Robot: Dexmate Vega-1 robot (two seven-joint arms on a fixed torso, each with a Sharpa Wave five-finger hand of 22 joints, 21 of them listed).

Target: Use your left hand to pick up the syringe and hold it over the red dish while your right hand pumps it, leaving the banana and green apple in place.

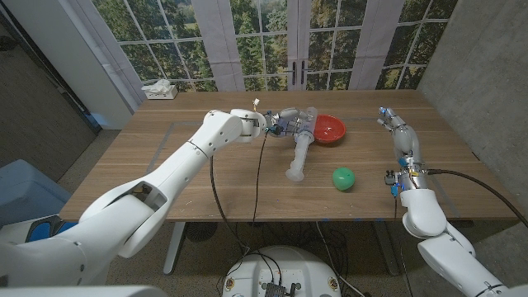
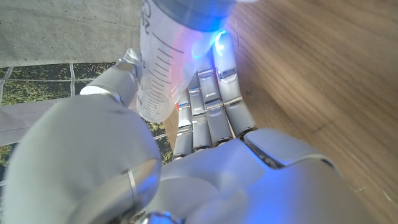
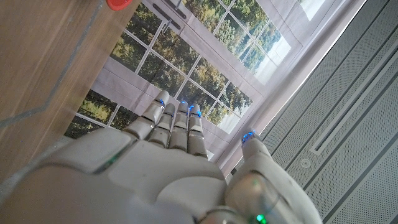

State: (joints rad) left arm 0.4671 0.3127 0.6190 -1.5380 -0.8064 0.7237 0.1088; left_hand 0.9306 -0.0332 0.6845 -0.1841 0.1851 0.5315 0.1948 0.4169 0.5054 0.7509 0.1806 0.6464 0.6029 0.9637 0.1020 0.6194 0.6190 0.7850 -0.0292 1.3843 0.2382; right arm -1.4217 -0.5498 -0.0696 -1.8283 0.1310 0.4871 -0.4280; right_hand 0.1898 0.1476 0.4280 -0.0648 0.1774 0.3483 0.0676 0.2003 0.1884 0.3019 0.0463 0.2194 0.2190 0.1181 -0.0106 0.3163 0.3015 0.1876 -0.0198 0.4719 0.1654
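Green apple (image 1: pixel 343 178): nearest item, toward the tabletop's near edge, right of centre; sits alone, well apart from both hands.
Syringe (image 1: pixel 300 150): mid-tabletop, just left of the red dish (image 1: pixel 329 130). Upper barrel is in the left hand's grasp; flanged lower end is held above the wood.
Long axis: steeply tilted, running from the far end at the hand down toward the near edge. Which end is nozzle, cannot tell in head view.
Left hand (image 1: pixel 287 122): fingers (image 2: pixel 208 106) wrapped around the clear graduated barrel, thumb on the opposite side, per left wrist view.
Right hand (image 1: pixel 391 120): by the right edge, well apart from the syringe; fingers straight and close together, holding nothing.
Banana: not made out.
Step in hand: judged as carrying the lifted syringe.
Doing it well: keep the wrap firm around the barrel, carry toward the dish rim, leave the plunger end exposed for the right hand, stay away from the apple.
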